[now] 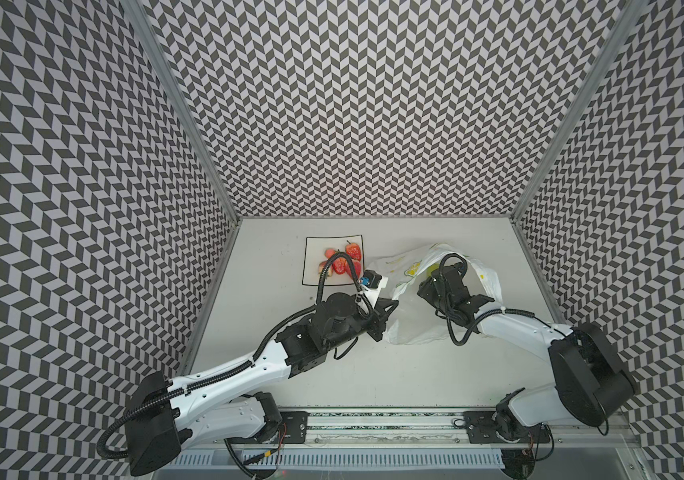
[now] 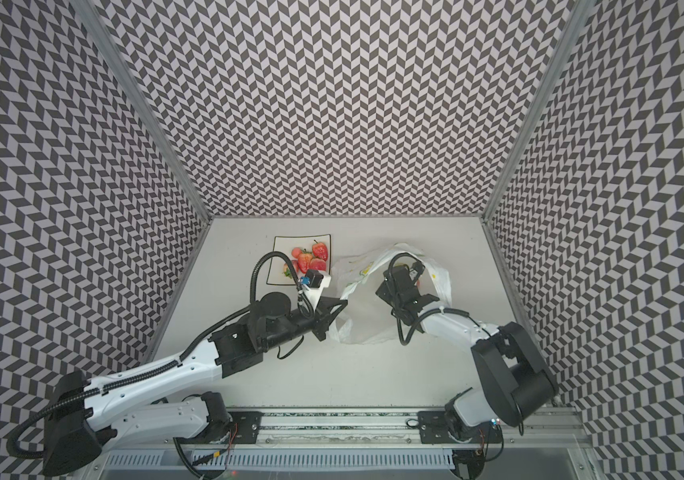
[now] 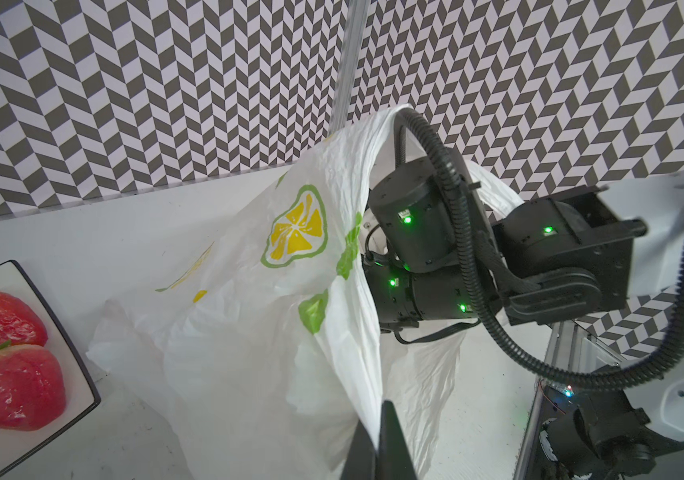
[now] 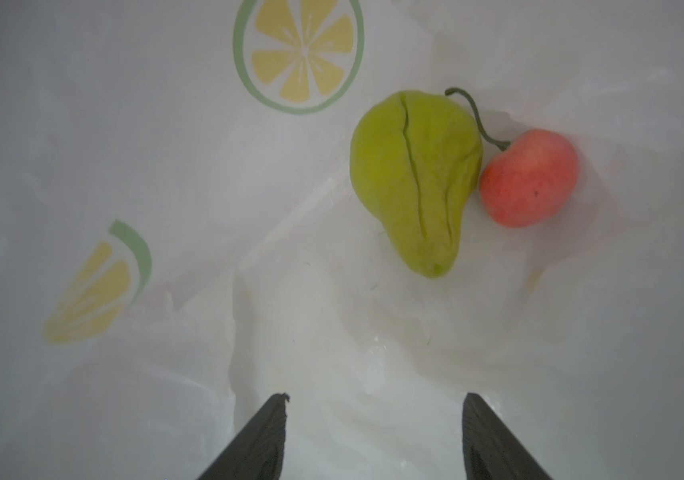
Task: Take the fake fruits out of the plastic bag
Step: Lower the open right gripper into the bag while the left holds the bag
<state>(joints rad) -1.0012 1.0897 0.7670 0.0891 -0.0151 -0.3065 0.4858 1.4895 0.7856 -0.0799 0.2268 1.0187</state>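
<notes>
The white plastic bag [image 1: 408, 328] with lemon-slice prints lies right of centre in both top views, its mouth lifted. My left gripper [image 3: 377, 409] is shut on the bag's rim [image 2: 346, 297] and holds that edge up. My right gripper [image 4: 375, 397] is inside the bag, open, with nothing between its fingers. Ahead of it on the bag's floor lie a yellow-green pear [image 4: 415, 178] and a pinkish-red cherry [image 4: 529, 178], touching each other. In the top views the right wrist [image 1: 444, 286] reaches into the bag and hides the fingertips. Several red strawberries [image 1: 342, 262] sit on the plate.
The square white black-rimmed plate [image 1: 313, 249] stands at the back left, just left of the bag; its corner [image 3: 78, 361] is near my left gripper. Patterned walls close in the back and sides. A rail with the arm bases [image 1: 373, 428] runs along the front edge.
</notes>
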